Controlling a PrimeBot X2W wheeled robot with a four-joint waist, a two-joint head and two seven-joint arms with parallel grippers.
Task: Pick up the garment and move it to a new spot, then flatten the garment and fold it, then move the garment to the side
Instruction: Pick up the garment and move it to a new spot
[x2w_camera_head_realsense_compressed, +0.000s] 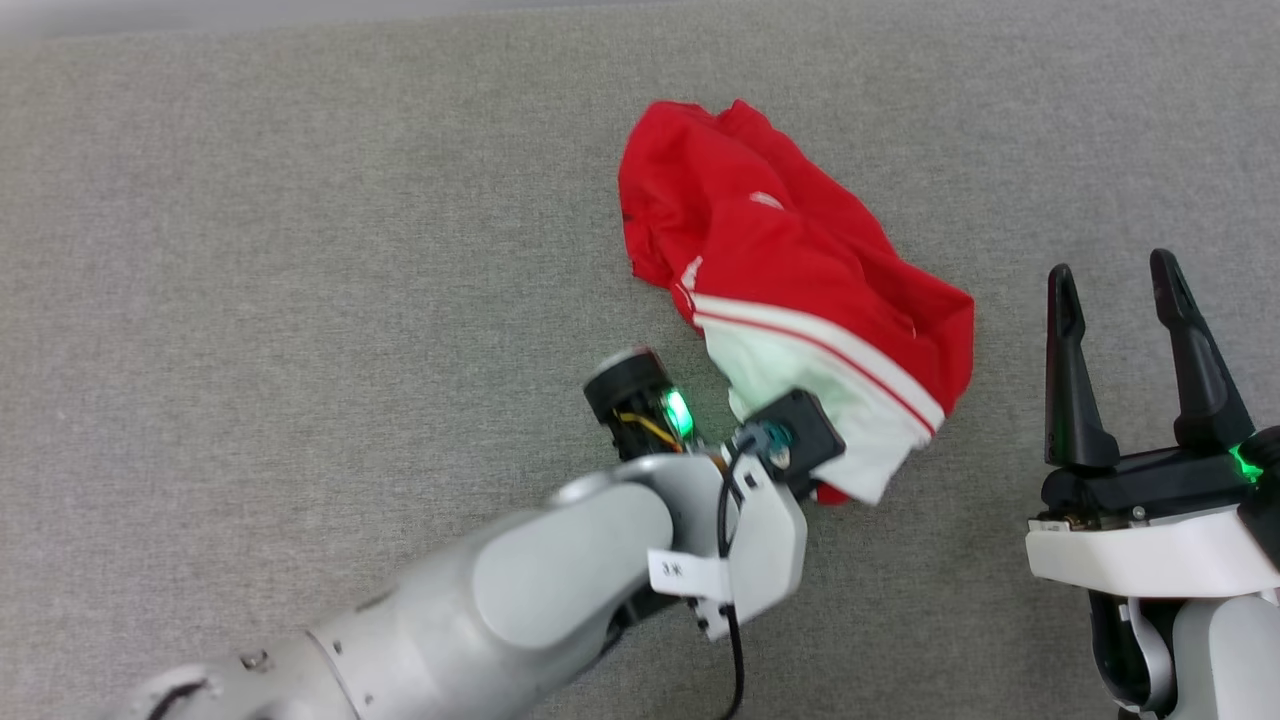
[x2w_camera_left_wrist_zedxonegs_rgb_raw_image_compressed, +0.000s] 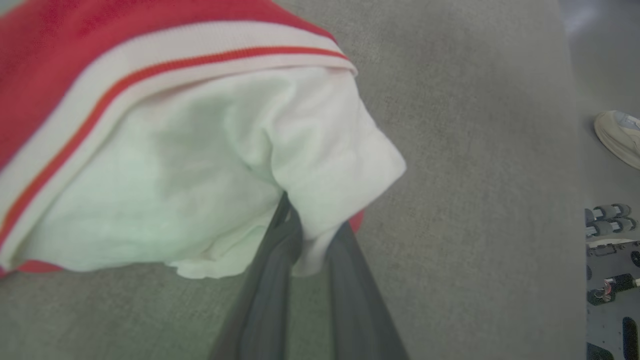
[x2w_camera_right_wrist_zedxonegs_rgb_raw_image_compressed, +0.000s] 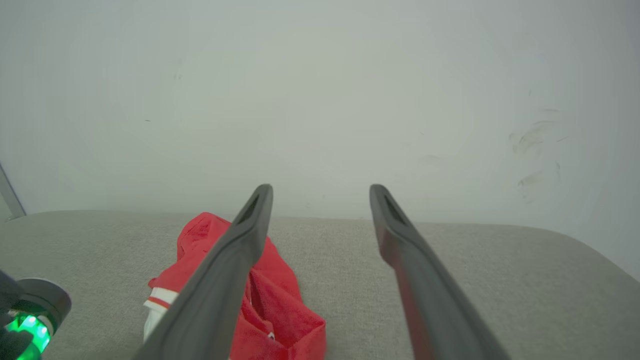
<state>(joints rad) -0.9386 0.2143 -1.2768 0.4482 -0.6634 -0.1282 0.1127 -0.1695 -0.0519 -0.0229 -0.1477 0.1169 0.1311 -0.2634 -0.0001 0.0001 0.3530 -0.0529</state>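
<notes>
Fabric of the garment (x2w_camera_head_realsense_compressed: 790, 260) looks thin, soft and light, so it should drape and stretch from a single pinch rather than lift as one piece. It lies crumpled in a heap on the grey cloth-covered worktop (x2w_camera_head_realsense_compressed: 300, 250), red body bunched beyond a broad white panel with striped trim. The left pincer (x2w_camera_left_wrist_zedxonegs_rgb_raw_image_compressed: 305, 220) is pressed together on a fold of that white panel at the heap's near edge; the right pincer (x2w_camera_head_realsense_compressed: 1112, 265) stands spread and empty, near the garment. For flattening, shoulders or hem corners would likely give a better hold
</notes>
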